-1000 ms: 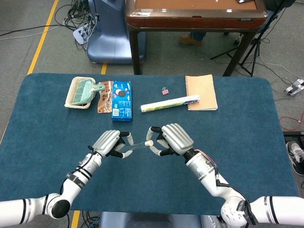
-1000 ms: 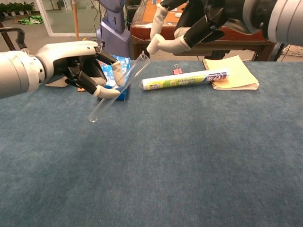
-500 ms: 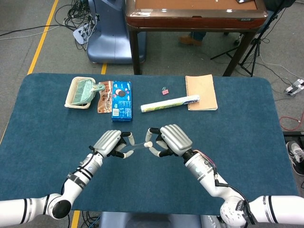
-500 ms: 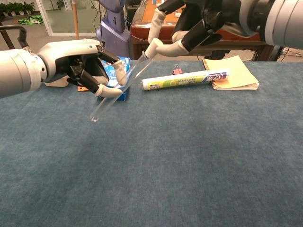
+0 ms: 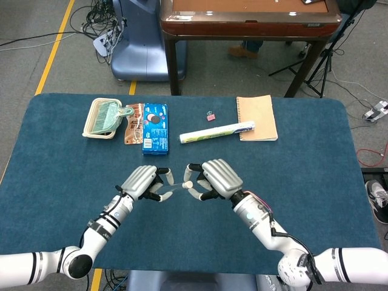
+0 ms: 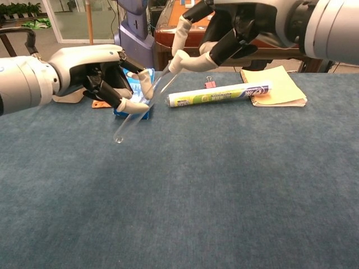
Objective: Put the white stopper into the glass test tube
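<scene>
Left robot hand (image 6: 106, 78) grips test tube (image 6: 138, 109); right robot hand (image 6: 224, 33) pinches stopper (image 6: 174, 63).

White arms, black joint rings, silver-backed left hand (image 5: 140, 179) and right hand (image 5: 219, 176), white fingertips.

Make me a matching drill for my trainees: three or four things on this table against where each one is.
Things:
1. test tube
2. stopper
3. notebook
4. brush

Places:
A. in the basket
B. held by the left hand
C. far right of the table
D. held by the right hand

Pairs: 1-B, 2-D, 3-C, 4-A
</scene>
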